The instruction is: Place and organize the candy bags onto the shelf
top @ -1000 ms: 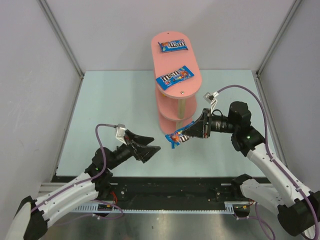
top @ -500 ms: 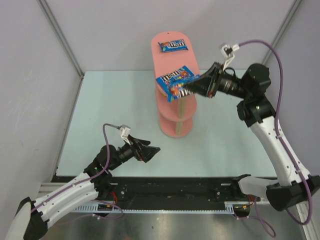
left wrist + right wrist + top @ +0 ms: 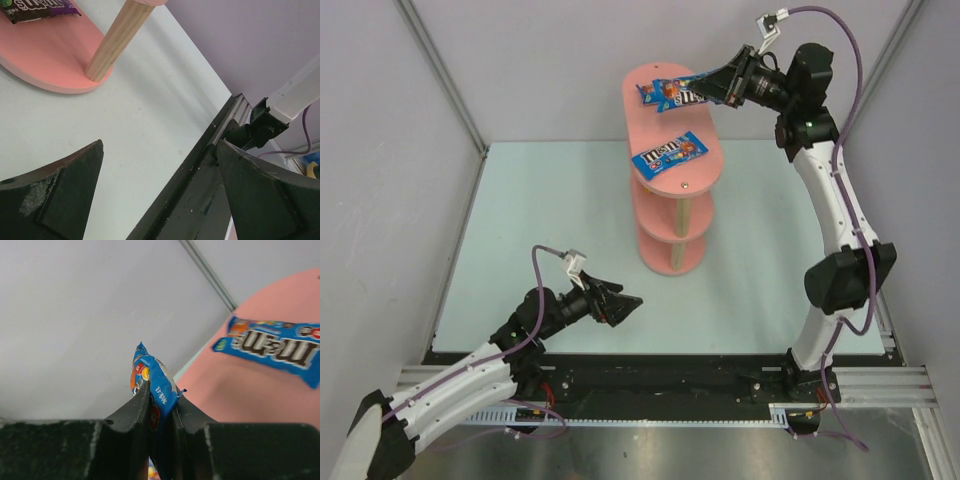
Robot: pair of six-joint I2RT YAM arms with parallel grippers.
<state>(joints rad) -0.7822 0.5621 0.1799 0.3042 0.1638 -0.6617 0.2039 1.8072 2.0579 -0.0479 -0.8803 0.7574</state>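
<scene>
Clamped edge-on between the nearly closed fingers of the right gripper [image 3: 161, 395]: held blue bag [image 3: 147, 367], high over the far end of the top board of the shelf [image 3: 700, 165].

Lying flat on that same top board: far blue bag [image 3: 272, 344] at the far end, just beside and below the clamped one; near blue bag [image 3: 669, 153] at the near end, angled, apart from the far one.

Resting on the shelf's bottom board, as seen from the left wrist: purple bag [image 3: 42, 7], near a wooden post [image 3: 117, 40].

Contents of the shelf's middle board: cannot tell, hidden under the top board.

Positioned low over the table [image 3: 540, 210], well apart from the shelf on its near left side: left gripper [image 3: 628, 306], fingers spread wide, gripping nothing.
</scene>
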